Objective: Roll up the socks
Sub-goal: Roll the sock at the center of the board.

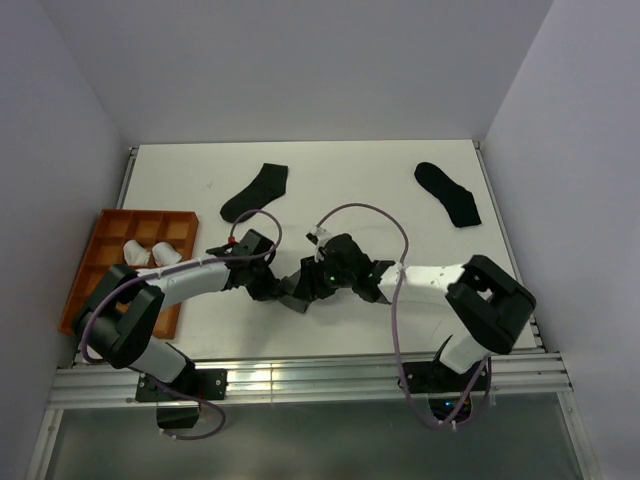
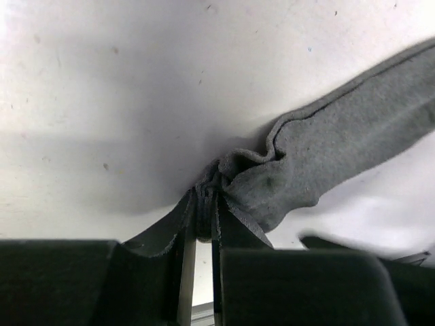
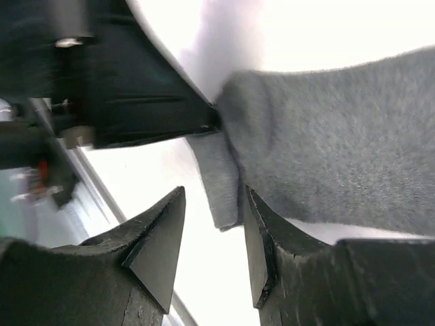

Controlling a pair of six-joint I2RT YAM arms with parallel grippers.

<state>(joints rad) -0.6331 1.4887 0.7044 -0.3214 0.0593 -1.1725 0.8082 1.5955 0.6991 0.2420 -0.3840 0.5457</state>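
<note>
So the grey sock (image 2: 326, 153) is the one in play. It's soft, fuzzy knit, lying on the bench (image 1: 360, 180) near the middle of the near edge, right between the two arms. The left claw (image 2: 204, 205) has its fingers pressed almost together on one end, with the fabric scrunched into a wrinkly little wad where it's pinched. From there the sock runs out flat and long across the white surface.

The right claw (image 3: 212, 231) is spread apart. Its two dark wedge-shaped fingers (image 3: 160, 248) sit either side of a loose flap at the sock's edge, and I can't see them squeezing it. From that wrist camera the left claw's black tip shows just beyond, biting the same end of the sock.

Count-wise I get five socks total:
- 1 grey one, as above
- 2 black socks, both flat with that bent ankle shape. One (image 1: 255, 192) is by the far edge left of centre, the other (image 1: 448, 192) is toward the far right corner
- 2 white bundles (image 1: 135, 250) (image 1: 166, 254), small and lumpy, side by side in the tray

The tray (image 1: 145, 213) is orange with a grid of square compartments, and it sits at the left edge of the bench.
</note>
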